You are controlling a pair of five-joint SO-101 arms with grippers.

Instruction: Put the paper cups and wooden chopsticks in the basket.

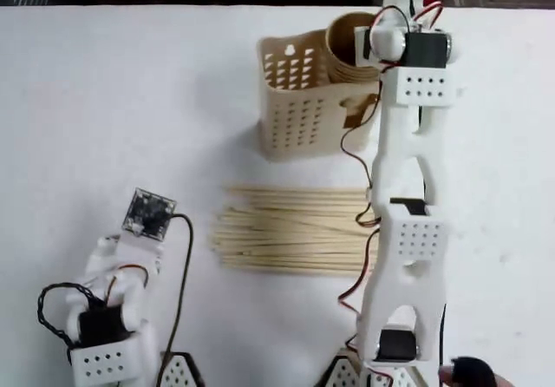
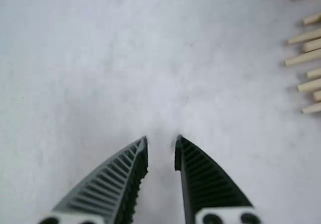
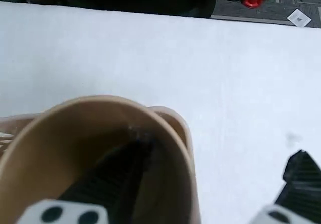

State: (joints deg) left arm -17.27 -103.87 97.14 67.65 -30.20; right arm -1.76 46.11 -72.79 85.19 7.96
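Note:
A stack of nested brown paper cups (image 1: 345, 50) leans at the far right corner of the beige perforated basket (image 1: 295, 109); I cannot tell whether it stands in it or beside it. My right gripper (image 1: 371, 44) is open at the cups. In the right wrist view one of the fingers (image 3: 123, 171) is inside the top cup (image 3: 75, 133), the other outside, with the cup wall between them. Wooden chopsticks (image 1: 295, 229) lie in a flat pile in front of the basket. My left gripper (image 2: 160, 141) is shut but for a thin slit, holding nothing, just left of the chopstick ends (image 2: 306, 58).
The left arm (image 1: 113, 300) is folded at the near left corner with its cable looped beside it. The right arm (image 1: 408, 187) stretches along the right side of the chopstick pile. White table (image 1: 104, 101) lies bare to the left and far side.

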